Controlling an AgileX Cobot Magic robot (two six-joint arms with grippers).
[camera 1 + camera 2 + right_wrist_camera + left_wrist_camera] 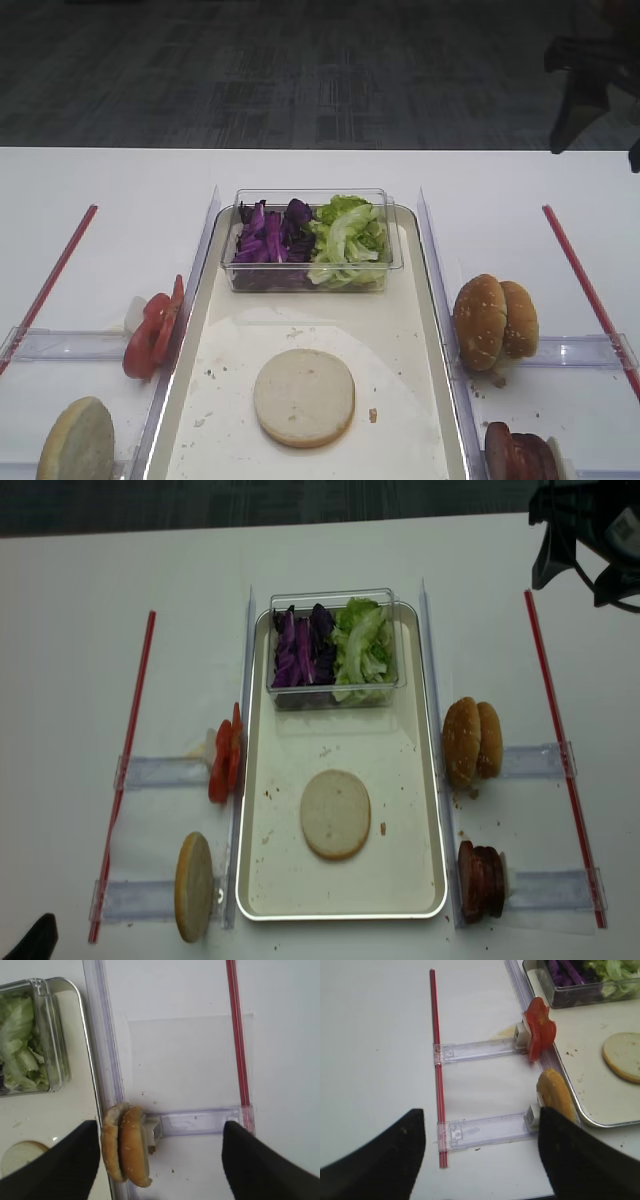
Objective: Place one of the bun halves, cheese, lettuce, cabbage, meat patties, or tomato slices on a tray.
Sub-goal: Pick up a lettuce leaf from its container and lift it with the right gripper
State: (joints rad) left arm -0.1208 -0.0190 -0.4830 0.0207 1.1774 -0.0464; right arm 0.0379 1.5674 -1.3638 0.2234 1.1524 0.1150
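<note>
The tray [255,880] is lying mid-table, one pale bun half [335,813] resting at its centre. Right of it, seeded buns [472,740] are standing on edge: light, squashy, best pinched across the faces. The right gripper [160,1160] is hanging spread and empty above them.

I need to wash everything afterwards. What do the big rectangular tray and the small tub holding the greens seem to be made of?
The long rectangular silvery tray looks like brushed metal, probably steel or aluminium: its raised rim shines grey, with a bare, smooth metal floor inside. The small clear tub looks like rigid transparent plastic: the purple shredded cabbage and green ruffled lettuce show through its glossy walls.
</note>
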